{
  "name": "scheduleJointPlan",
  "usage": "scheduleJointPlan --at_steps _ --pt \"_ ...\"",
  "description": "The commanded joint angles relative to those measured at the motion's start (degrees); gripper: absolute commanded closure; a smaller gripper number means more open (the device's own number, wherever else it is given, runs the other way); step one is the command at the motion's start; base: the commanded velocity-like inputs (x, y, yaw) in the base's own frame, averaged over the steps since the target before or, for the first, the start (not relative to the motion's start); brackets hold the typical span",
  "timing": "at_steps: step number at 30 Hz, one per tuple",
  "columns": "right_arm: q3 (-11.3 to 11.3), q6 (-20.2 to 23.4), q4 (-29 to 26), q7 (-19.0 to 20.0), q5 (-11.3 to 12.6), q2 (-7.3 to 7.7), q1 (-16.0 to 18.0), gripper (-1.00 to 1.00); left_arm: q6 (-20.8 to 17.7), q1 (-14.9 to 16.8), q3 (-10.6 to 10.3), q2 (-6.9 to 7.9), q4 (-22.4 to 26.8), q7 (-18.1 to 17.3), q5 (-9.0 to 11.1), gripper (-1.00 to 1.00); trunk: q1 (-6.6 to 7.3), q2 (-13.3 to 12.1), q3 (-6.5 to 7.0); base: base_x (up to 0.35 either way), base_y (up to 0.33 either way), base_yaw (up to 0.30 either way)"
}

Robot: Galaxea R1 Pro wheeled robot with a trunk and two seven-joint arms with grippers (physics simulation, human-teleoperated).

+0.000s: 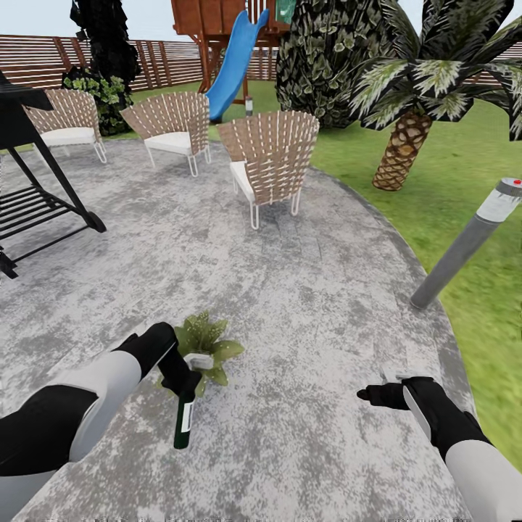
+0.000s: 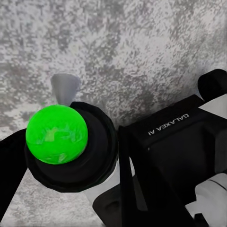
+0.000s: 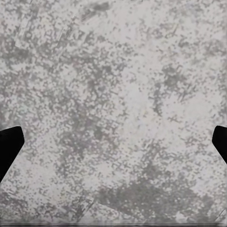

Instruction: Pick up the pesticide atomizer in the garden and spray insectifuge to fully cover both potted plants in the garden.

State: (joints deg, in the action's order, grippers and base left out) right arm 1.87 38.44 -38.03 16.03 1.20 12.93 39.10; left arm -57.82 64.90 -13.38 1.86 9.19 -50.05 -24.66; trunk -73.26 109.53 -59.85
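Note:
In the head view my left gripper [image 1: 185,380] is shut on the neck of the pesticide atomizer [image 1: 184,422], a slim dark green bottle with a white label. The bottle hangs downward and its whitish trigger head [image 1: 197,360] sits at the top. Just behind it, one potted plant [image 1: 206,337] spreads light-green pointed leaves on the grey paving. The other potted plant is out of view. The left wrist view looks at the atomizer [image 2: 56,135] end-on, with its grey nozzle [image 2: 65,87] over paving. My right gripper [image 1: 371,395] is open and empty above bare paving; its fingertips [image 3: 9,146] stand far apart.
A grey bollard post [image 1: 464,246] leans at the paving's right edge beside the lawn [image 1: 471,181]. Three wicker chairs [image 1: 272,163] stand ahead, with a black metal frame [image 1: 36,196] at left. A palm [image 1: 402,148], a blue slide [image 1: 235,61] and a slatted fence [image 1: 167,61] lie beyond.

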Motion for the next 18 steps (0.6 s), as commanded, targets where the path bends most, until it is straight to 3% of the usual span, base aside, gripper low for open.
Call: scheduleJointPlan --at_steps 1,6,18 --pt "0.1 0.3 -0.1 0.2 0.1 -0.01 0.0 -1.0 -0.2 0.0 -0.4 0.05 0.1 -0.4 0.0 1.0 0.04 0.0 -0.04 -0.311 0.0 0.0" --pt "0.1 0.3 -0.1 0.1 0.1 -0.01 0.0 -1.0 -0.2 0.0 -0.5 0.08 0.1 -0.4 0.0 1.0 0.04 0.0 -0.04 -0.226 0.0 0.0" --pt "0.1 0.3 -0.3 0.2 0.4 0.07 0.0 -1.0 -0.1 0.0 -0.7 0.08 0.1 -0.4 0.0 1.0 0.04 0.0 0.57 -0.013 0.0 0.0"
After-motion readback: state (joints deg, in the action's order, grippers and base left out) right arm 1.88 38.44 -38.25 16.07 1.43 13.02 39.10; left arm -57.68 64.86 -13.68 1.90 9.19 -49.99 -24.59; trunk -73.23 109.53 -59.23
